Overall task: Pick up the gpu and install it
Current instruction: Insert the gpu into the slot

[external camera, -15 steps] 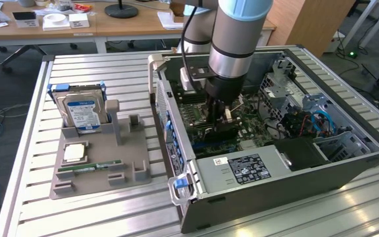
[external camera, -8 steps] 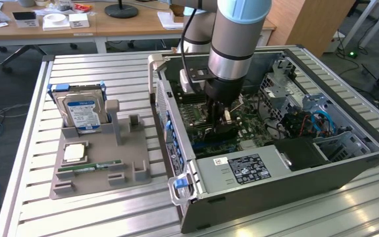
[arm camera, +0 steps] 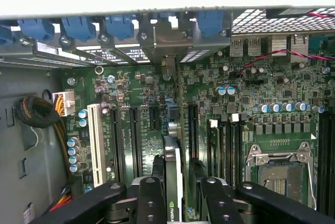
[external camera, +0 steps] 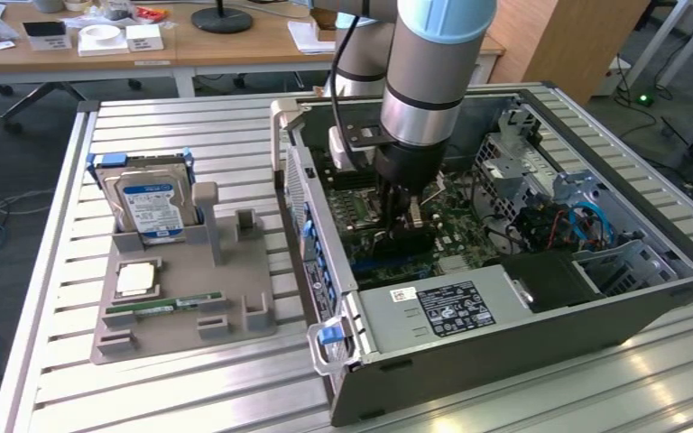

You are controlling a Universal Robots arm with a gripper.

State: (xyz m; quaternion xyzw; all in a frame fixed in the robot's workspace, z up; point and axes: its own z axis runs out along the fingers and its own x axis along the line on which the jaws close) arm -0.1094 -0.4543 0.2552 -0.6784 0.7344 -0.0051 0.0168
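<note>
Green board everywhere as the gripper [external camera: 401, 221] reaches down into the open computer case [external camera: 635, 298].

Exterior view: the arm [external camera: 425, 72] hangs straight down over the motherboard [external camera: 467, 230], with the gpu [external camera: 404, 242] a dark slab standing on edge right under the fingers; on the exterior view's left the grey tray [external camera: 244, 334] carries the hard drive [external camera: 152, 209] and RAM stick [external camera: 163, 308]. Wrist view: the gpu [arm camera: 171, 169] stands edge-up among the black slots [arm camera: 134, 140], the black fingers [arm camera: 151, 203] flank it closely on both sides, and I cannot tell whether they actually pinch it.
</note>
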